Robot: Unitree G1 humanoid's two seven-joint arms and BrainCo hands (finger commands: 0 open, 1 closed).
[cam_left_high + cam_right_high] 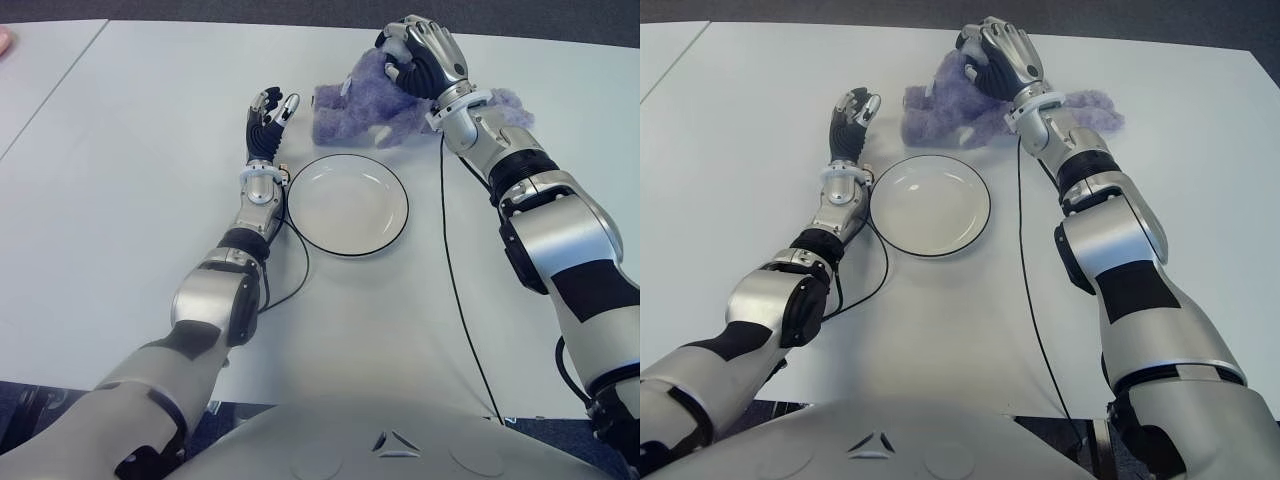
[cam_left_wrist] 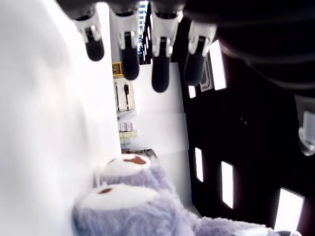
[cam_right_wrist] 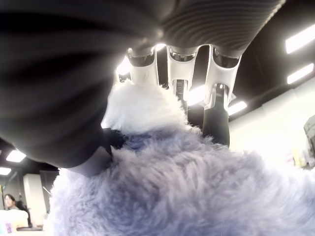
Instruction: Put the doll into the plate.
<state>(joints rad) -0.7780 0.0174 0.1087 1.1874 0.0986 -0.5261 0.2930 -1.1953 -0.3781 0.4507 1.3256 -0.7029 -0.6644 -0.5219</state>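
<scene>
Purple plush doll (image 1: 365, 110) lies near the tabletop's (image 1: 120, 200) far edge, just beyond the plate (image 1: 347, 204), its long axis parallel to that edge. Soft and light, it suits a mid-body grip. Right hand (image 1: 420, 55) fingers (image 3: 216, 118) clasp it; left hand (image 1: 268, 120) fingers (image 2: 160, 73) released beside the plate.

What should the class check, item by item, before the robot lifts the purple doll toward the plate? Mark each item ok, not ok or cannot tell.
1. Right hand wrapped on the doll: ok.
2. Grip firm enough to lift: cannot tell.
3. Plate holds nothing: ok.
4. Left hand open, beside the plate's far left rim, off the doll: ok.
5. Doll already in the plate: not ok, it lies on the table behind it.
</scene>
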